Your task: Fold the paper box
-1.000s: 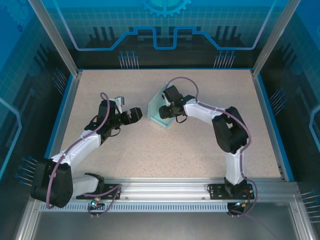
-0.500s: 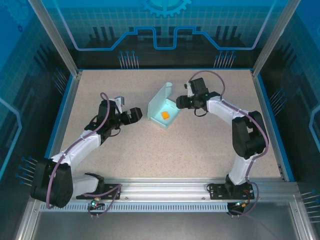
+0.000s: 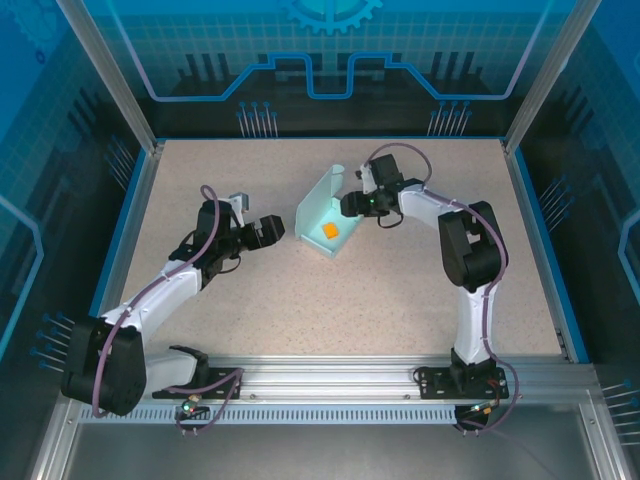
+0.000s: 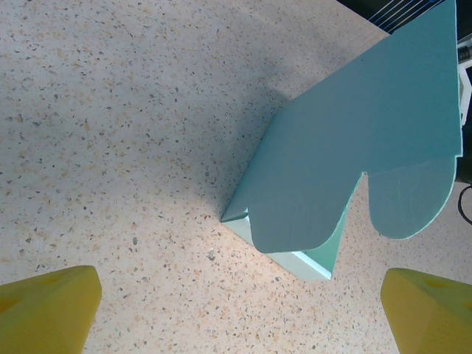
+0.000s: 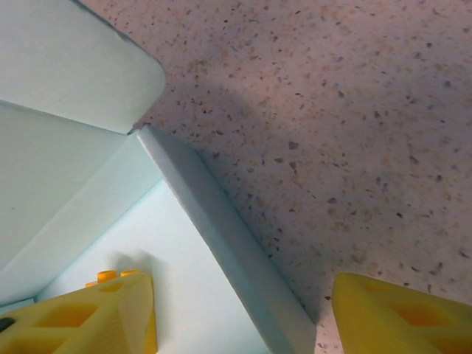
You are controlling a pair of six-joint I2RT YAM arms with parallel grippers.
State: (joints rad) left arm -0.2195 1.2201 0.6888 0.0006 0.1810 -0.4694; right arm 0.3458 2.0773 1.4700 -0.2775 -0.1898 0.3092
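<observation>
The paper box [image 3: 325, 228] is seen at the middle of the table [image 3: 300, 300], its lid flap raised on the left side, with a small orange block [image 3: 330, 231] lying inside. Its right wall is straddled, unclenched, by the spread fingers [image 5: 96, 313] of the right gripper [image 3: 352, 205]. The left gripper [image 3: 275, 228] is seen released, near the box's left side and apart from it.

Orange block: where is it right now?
Top view: the orange block lies on the floor of the open paper box, mid-table, just left of the right gripper.
</observation>
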